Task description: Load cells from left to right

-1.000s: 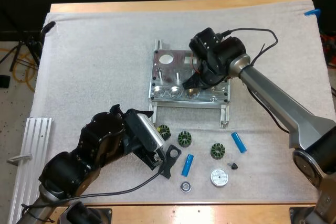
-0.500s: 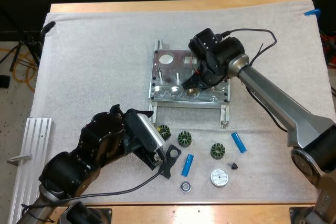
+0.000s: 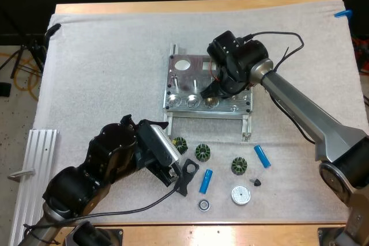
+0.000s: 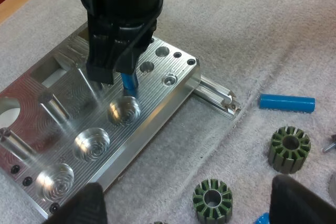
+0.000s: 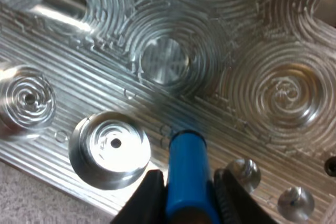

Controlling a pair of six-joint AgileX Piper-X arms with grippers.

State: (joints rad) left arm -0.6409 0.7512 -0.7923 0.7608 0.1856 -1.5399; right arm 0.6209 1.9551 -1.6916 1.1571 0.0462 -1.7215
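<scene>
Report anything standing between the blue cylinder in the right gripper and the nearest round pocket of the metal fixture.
Nothing visible. The blue cylindrical cell, clamped in the right gripper, points tip-down beside an empty round pocket of the milled aluminium fixture; only bare metal lies between.

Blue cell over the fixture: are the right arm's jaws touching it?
Touching. The right wrist view shows the right jaws pressing the blue cell from both sides.

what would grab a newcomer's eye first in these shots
The right pincer, shut on a blue cylinder, hangs over the round pockets of the shiny metal fixture mid-mat. Nearer the front edge lie two more blue cylinders among green ribbed rings.
</scene>
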